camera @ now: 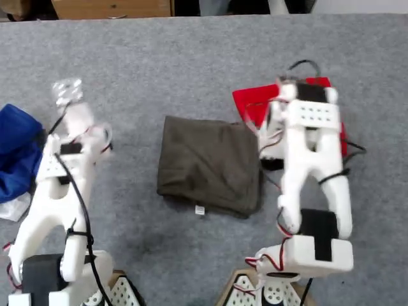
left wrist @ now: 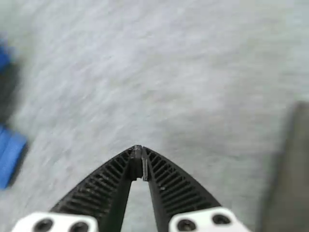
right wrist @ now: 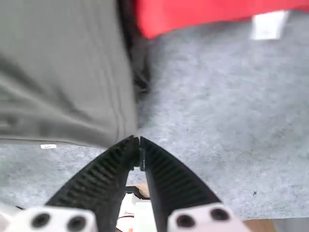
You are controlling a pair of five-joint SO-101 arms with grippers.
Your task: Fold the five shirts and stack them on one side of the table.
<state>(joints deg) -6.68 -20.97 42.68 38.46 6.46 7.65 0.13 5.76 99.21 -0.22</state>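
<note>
A folded olive-brown shirt point(camera: 210, 164) lies in the middle of the grey table, with a small white tag at its near edge. A folded red shirt point(camera: 252, 102) lies just right of it, mostly covered by an arm. A crumpled blue shirt point(camera: 16, 150) sits at the table's left edge. My left gripper point(left wrist: 138, 162) is shut with nothing in it, over bare felt between the blue shirt point(left wrist: 7, 154) and the olive one. My right gripper point(right wrist: 136, 147) is shut and empty, its tips just off the edge of the olive shirt point(right wrist: 58, 72), with the red shirt point(right wrist: 203, 12) beyond.
The grey felt table point(camera: 159, 57) has open room across its far half and between the arms at the front. Something white point(camera: 13, 209) peeks out under the blue shirt. A wooden box point(camera: 111, 7) stands beyond the far edge.
</note>
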